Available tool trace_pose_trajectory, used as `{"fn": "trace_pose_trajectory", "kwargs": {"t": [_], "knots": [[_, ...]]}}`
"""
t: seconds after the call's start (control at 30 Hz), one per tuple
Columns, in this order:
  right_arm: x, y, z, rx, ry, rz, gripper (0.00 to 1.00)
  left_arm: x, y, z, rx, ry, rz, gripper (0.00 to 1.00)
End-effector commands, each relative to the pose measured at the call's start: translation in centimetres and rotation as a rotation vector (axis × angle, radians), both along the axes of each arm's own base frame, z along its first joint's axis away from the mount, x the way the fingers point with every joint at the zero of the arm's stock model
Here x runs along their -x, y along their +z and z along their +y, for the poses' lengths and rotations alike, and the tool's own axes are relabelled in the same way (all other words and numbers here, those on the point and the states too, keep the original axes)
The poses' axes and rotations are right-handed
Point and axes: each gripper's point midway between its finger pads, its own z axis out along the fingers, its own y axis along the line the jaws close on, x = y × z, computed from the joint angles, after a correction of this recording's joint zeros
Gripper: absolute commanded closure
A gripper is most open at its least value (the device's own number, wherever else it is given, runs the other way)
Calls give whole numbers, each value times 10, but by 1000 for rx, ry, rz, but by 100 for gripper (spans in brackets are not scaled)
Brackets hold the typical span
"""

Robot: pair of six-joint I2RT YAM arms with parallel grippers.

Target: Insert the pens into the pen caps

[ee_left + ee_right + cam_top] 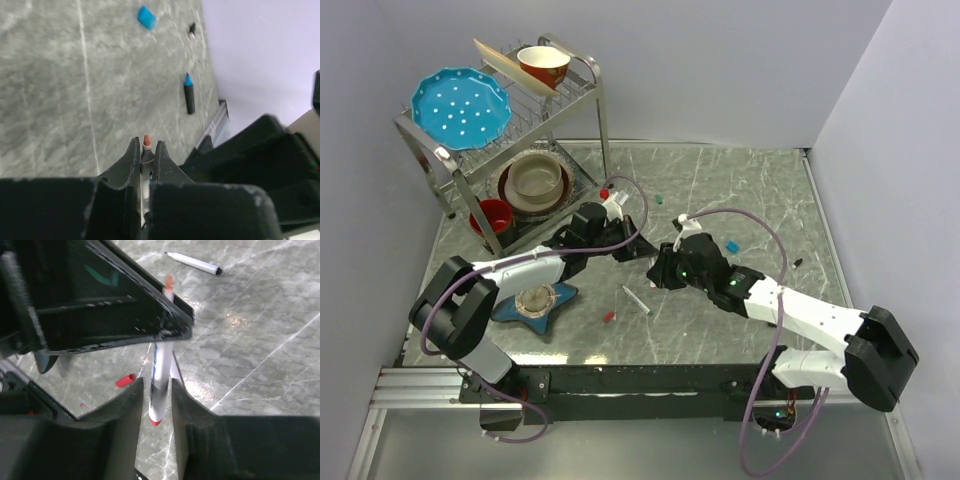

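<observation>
My left gripper (pixel 146 145) is shut on a white pen (pixel 145 159) whose red tip pokes out past the fingers. In the right wrist view the same pen (pixel 159 370) hangs between the fingers of my right gripper (pixel 156 385), which stands open with a gap on each side of the barrel. The two grippers meet above the table's middle (pixel 650 260). A red cap (pixel 125 381) lies on the table just below. Another white pen (pixel 192 262) lies nearby. A blue cap (pixel 146 17), a black cap (pixel 192 31) and a dark, blue-tipped pen (pixel 189 95) lie further right.
A wire dish rack (pixel 570 95) with a blue plate (pixel 460 105) and bowls stands at the back left. A blue star-shaped dish (pixel 558 298) sits by the left arm. A green cap (pixel 660 199) lies towards the back. Walls close in the table's far and right sides.
</observation>
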Motion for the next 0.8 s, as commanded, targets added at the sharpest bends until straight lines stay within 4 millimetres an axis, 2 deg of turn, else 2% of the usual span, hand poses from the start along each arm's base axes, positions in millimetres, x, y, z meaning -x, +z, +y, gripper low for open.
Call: {"fn": "trace_pose_trajectory", "kwargs": {"t": [0.0,0.07,0.1,0.27,0.4,0.6,0.77], "knots": [[12,31,6,-108,58,-60,53,24,34,-8,112,-133,-73,99],[24,31,4,-133,97,-52,46,36,46,-8,145,-192,-88,99],[25,40,7,-175,104,-73,45,39,51,-8,164,-209,-100,99],[45,57,11,-281,182,-90,46,61,76,-5,255,-285,-134,99],[55,73,16,-374,223,-100,50,70,93,-3,317,-309,-155,99],[66,90,18,-484,256,-119,60,76,106,2,353,-303,-202,99],[70,93,19,-530,261,-113,67,74,112,6,359,-265,-221,99]]}}
